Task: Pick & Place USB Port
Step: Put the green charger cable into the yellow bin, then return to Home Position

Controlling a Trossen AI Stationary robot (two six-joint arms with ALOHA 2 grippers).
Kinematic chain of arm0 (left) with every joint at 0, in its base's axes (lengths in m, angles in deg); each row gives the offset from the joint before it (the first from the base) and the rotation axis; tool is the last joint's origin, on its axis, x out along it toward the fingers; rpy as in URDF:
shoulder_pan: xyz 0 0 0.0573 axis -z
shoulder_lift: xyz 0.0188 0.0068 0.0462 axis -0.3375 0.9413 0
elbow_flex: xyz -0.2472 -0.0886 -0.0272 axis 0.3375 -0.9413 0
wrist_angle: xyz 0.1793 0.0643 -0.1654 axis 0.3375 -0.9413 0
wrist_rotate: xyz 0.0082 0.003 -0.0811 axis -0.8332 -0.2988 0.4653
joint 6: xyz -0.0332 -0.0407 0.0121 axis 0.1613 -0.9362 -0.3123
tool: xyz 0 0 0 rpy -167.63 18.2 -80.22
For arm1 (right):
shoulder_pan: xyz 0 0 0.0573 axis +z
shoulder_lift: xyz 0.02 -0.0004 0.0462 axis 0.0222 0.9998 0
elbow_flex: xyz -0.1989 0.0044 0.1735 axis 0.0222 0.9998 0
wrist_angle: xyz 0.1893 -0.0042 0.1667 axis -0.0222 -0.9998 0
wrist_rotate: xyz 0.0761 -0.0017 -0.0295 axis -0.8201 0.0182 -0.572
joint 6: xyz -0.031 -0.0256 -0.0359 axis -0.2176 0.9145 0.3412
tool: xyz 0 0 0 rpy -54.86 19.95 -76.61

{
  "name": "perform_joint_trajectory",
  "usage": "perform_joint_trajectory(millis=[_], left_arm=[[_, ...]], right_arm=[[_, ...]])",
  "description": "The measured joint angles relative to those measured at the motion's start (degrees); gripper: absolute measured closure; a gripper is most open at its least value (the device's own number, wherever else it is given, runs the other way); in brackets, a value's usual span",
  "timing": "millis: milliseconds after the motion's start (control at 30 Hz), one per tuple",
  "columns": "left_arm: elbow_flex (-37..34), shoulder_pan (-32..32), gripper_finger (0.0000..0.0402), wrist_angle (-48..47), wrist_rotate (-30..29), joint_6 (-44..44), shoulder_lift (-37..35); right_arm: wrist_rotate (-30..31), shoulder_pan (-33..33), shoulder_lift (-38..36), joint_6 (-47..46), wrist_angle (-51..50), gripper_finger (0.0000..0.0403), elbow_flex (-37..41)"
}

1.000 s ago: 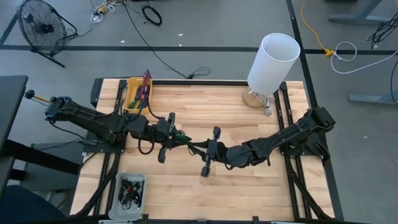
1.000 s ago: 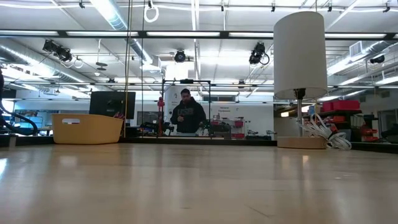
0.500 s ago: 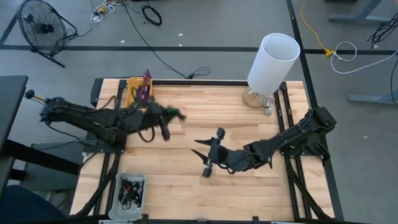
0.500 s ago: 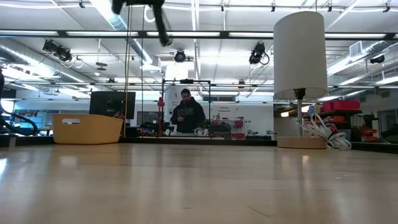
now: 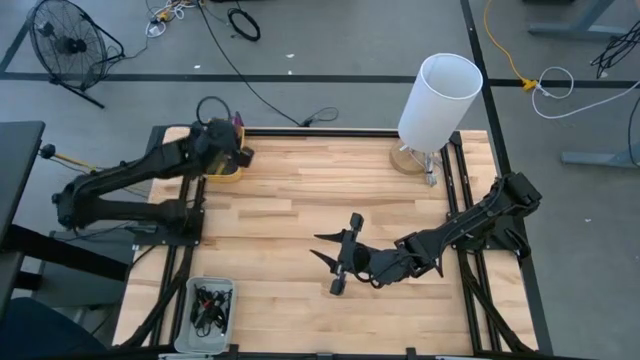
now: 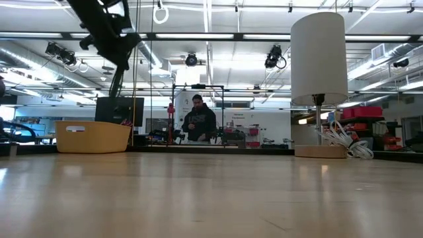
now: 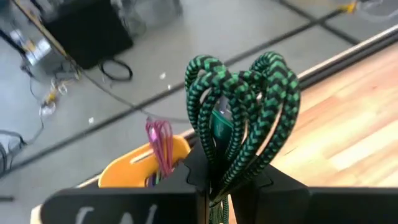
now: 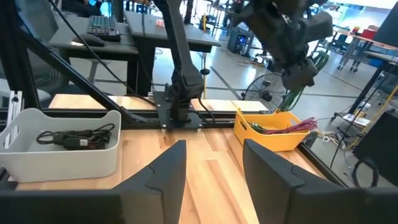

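The left gripper [image 7: 219, 180], fingers pressed together on a bundled green-and-black braided cable [image 7: 239, 106], hangs above the yellow bin [image 5: 214, 155] at the table's far left corner. The cable's loops fan out beyond the fingertips, its long axis running forward in line with the fingers; in the right wrist view it dangles below the gripper, just above the bin. A pink cable [image 7: 160, 142] already lies in that bin.

The pick looks complete and the carry close to its end; what seems left is lowering or releasing the bundle into the bin, then pulling the arm away.

The right gripper [image 8: 211, 163], fingers spread and holding nothing, waits high over the middle of the wooden table [image 5: 330, 195]. A white bin [image 5: 209, 304] of dark cables sits at the near left edge, a white lamp [image 5: 437, 100] at the far right corner.
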Motion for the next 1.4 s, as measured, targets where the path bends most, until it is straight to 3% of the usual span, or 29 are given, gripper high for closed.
perform_joint_trajectory(millis=[100,400,567,667,900,1200,1400], left_arm=[[-0.35,-6.70,0.0367,0.57,6.19,2.94,0.86],[-0.35,-21.07,0.0367,0.70,16.44,10.23,5.64],[-0.35,-26.11,0.0367,-0.68,17.64,8.97,11.38],[-0.35,-29.21,0.0367,-1.80,21.90,6.52,15.35],[-0.37,-31.81,0.0367,-2.02,23.91,5.33,24.36],[-0.37,-31.94,0.0254,-2.14,23.57,6.94,28.63],[-0.37,-31.93,0.0215,-1.12,23.17,8.46,25.85]], right_arm=[[0.00,0.00,0.00,0.00,-0.05,0.0245,0.00],[0.02,0.00,0.00,0.13,-0.05,0.0245,0.00],[0.08,-0.02,0.00,0.13,-0.05,0.0245,0.00],[0.09,-0.02,0.00,0.13,-0.05,0.0246,0.00],[0.04,-0.02,0.00,-0.02,-0.03,0.0246,0.00],[0.07,-0.02,0.00,-0.02,-0.03,0.0245,0.00],[0.04,-0.02,0.00,0.02,-0.06,0.0245,0.00]])
